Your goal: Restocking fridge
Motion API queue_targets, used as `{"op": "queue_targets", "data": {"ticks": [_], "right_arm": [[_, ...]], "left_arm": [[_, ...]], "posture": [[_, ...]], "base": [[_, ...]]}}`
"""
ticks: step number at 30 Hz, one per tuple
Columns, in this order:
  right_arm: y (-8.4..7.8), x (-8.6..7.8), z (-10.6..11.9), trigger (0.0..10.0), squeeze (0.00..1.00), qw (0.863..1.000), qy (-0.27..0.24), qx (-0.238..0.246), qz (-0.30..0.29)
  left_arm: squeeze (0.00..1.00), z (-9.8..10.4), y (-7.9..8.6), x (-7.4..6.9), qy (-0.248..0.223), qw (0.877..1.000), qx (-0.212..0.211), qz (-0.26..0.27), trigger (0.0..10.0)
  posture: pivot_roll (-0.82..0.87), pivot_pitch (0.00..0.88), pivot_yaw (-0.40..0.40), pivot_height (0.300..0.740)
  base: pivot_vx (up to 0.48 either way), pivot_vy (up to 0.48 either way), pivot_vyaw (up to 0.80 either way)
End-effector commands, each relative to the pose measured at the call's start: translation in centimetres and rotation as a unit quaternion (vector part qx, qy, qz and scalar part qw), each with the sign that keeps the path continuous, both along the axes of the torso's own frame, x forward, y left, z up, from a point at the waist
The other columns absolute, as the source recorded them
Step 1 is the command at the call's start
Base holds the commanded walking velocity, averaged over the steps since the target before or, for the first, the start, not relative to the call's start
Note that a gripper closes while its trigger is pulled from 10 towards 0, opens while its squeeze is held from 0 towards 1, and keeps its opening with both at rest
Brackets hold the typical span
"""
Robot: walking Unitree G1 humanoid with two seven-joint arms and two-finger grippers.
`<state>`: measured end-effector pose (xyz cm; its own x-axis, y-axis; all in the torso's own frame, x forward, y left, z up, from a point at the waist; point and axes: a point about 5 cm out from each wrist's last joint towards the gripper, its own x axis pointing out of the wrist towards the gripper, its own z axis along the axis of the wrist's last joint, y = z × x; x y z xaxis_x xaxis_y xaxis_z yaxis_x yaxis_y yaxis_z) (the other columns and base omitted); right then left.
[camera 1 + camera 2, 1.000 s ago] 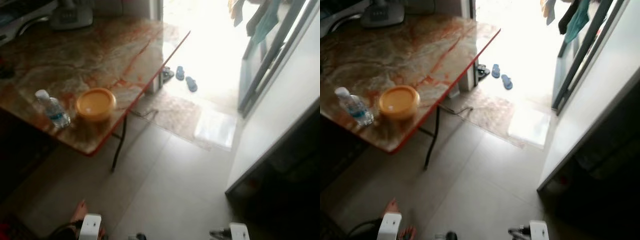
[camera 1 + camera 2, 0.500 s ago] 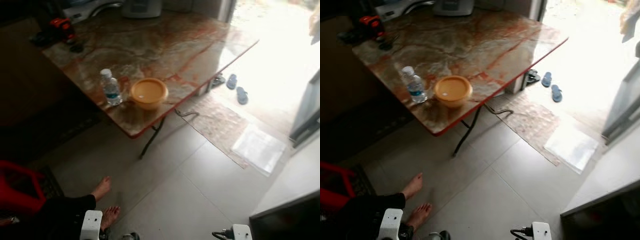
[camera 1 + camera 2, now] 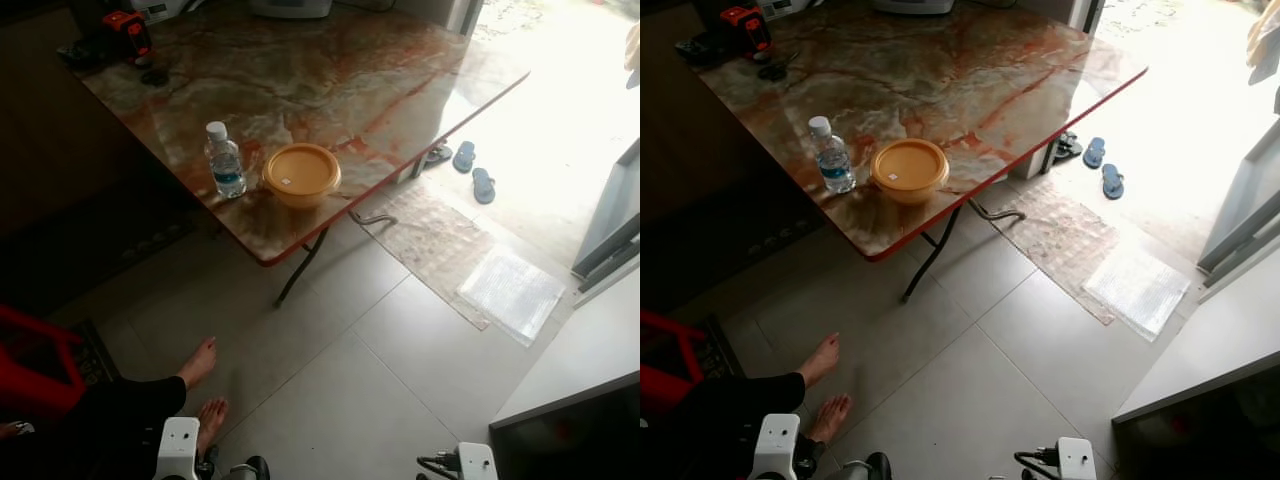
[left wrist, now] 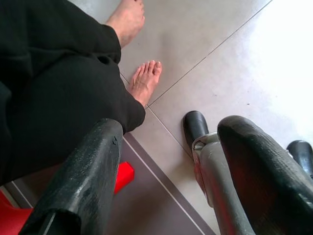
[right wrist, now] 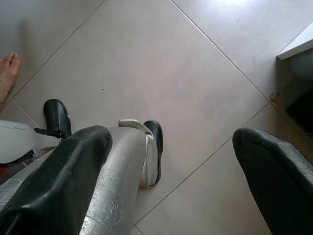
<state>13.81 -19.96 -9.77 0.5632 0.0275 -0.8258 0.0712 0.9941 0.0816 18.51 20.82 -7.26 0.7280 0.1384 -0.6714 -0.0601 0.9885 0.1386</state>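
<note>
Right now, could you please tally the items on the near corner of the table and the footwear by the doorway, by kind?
Water bottle: 1
Yellow lidded bowl: 1
Blue flip-flops: 2
Total: 4
A darker shoe may lie behind the table leg, too unclear to count.

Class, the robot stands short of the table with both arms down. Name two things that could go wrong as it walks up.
1. A person's bare feet rest on the floor beside its left gripper; a step could strike them.
2. The water bottle and yellow container sit near the table corner; a bump might topple them.
</note>
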Motion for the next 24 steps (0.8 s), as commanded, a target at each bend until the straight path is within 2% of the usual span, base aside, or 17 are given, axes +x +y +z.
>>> {"op": "queue_targets", "data": {"ticks": [1, 12, 17, 19, 20, 24], "right_arm": [[0.3, -1.6, -0.6, 10.0, 0.0, 1.0, 0.029, 0.006, -0.007], [0.5, -0.4, -0.3, 10.0, 0.0, 1.0, 0.02, 0.005, -0.011], [0.4, -1.1, -0.5, 10.0, 0.0, 0.999, 0.021, 0.012, -0.022], [0.4, -1.4, -0.6, 10.0, 0.0, 1.0, 0.026, 0.009, -0.013], [0.3, -1.7, -0.7, 10.0, 0.0, 0.999, 0.033, 0.007, -0.008], [0.3, -2.2, -0.8, 10.0, 0.0, 0.999, 0.036, 0.009, -0.004]], "left_arm": [[0.0, -0.5, 0.2, -0.9, 0.023, 1.0, 0.001, -0.001, 10.0], [0.0, 0.0, 0.1, 0.3, 0.015, 1.0, 0.0, 0.012, 10.0], [0.0, -0.3, 0.3, -0.3, 0.016, 1.0, 0.0, 0.015, 10.0], [0.0, 0.4, 0.9, 0.6, 0.001, 1.0, 0.005, 0.015, 10.0], [0.0, 0.4, 1.4, 0.5, 0.002, 1.0, 0.01, 0.023, 10.0], [0.0, 0.1, 1.9, -0.3, 0.011, 0.999, 0.01, 0.035, 10.0]], "posture": [[-0.17, 0.199, -0.011, 0.74], [-0.14, 0.161, -0.007, 0.74], [-0.14, 0.179, -0.004, 0.74], [-0.13, 0.184, -0.009, 0.74], [-0.12, 0.191, -0.013, 0.74], [-0.12, 0.205, -0.016, 0.74]], "base": [[0.0, 0.0, 0.0], [0.0, 0.0, 0.0], [0.0, 0.0, 0.0], [0.0, 0.0, 0.0], [0.0, 0.0, 0.0], [0.0, 0.0, 0.0]]}}
